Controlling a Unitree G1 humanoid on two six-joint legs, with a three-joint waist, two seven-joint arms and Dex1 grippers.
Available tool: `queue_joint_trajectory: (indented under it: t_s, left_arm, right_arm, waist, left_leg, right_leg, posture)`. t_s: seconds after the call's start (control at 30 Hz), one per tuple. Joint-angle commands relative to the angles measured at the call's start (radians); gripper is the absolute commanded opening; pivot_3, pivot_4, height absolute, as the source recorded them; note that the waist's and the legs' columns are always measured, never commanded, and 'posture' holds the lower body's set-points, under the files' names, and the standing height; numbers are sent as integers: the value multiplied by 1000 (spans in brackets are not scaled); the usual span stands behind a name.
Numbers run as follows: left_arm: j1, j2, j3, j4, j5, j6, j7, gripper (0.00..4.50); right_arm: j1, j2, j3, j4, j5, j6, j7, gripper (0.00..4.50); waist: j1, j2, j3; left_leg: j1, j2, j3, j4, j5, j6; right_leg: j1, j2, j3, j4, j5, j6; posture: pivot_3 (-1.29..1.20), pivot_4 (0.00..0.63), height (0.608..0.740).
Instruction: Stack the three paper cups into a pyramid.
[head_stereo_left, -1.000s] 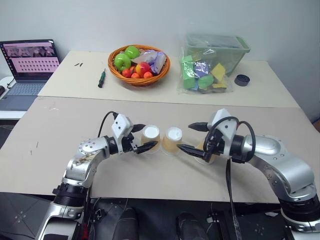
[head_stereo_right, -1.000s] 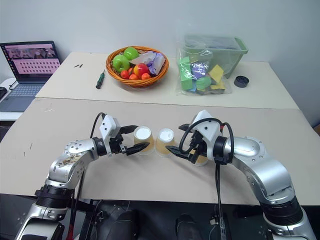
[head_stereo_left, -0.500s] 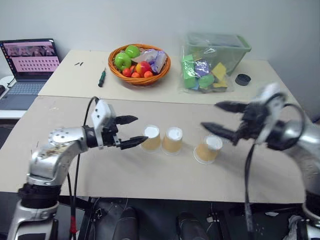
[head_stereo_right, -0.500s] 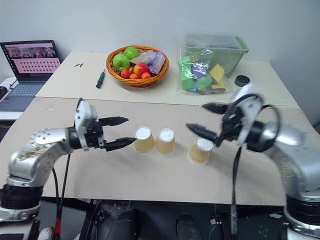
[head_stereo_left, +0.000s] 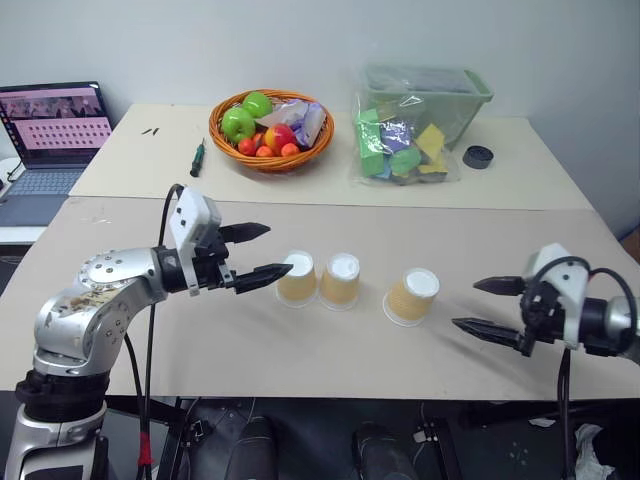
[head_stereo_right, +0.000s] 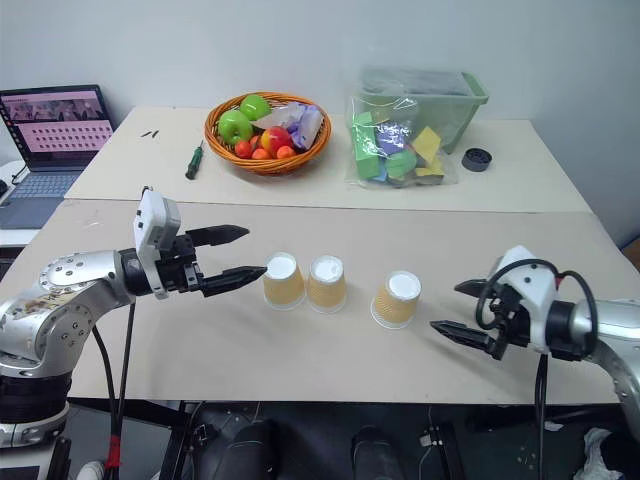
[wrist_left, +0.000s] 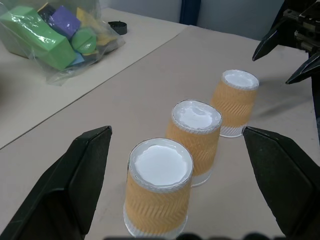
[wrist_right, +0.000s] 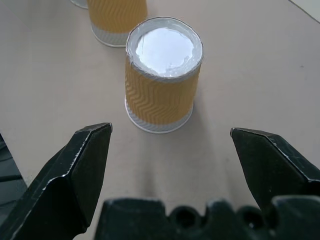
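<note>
Three paper cups stand upside down in a row on the near table, white bases up, with no pyramid formed. The left cup and the middle cup almost touch. The third cup stands apart to their right. My left gripper hovers open just left of the left cup, pointing at it with nothing between its fingers. My right gripper is open and empty, a short way right of the third cup and aimed toward it.
On the far table are a fruit basket, a bag of coloured blocks against a green bin, a screwdriver and a black round part. A laptop sits at far left.
My right gripper has drawn back to the right, away from the third cup, which now stands free. My left gripper has lifted and pulled back left from the left cup.
</note>
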Motion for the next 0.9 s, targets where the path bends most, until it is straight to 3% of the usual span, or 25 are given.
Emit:
queue_joint_trajectory:
  t_s: [0.03, 0.27, 0.9]
  left_arm:
    - [-22, 6, 8, -28, -16, 4, 12, 4462]
    - [-36, 3, 21, -87, -75, 41, 36, 4462]
    - [-54, 18, 28, -105, -129, 72, 70, 4462]
  right_arm:
    - [-62, 17, 31, -36, 5, -21, -14, 4500]
    - [-173, 62, 114, -39, 2, -20, -31, 4500]
    - [-279, 120, 240, 141, -115, -114, -9, 4500]
  waist:
    - [5, 0, 0]
    - [16, 0, 1]
    - [16, 1, 1]
  left_leg:
    - [0, 0, 0, 0, 0, 0]
    - [-1, 0, 0, 0, 0, 0]
    - [-1, 0, 0, 0, 0, 0]
  right_leg:
    - [0, 0, 0, 0, 0, 0]
    - [0, 0, 0, -1, 0, -1]
    - [1, 0, 0, -1, 1, -2]
  posture:
    - [0, 150, 692]
    - [0, 150, 692]
    - [0, 150, 692]
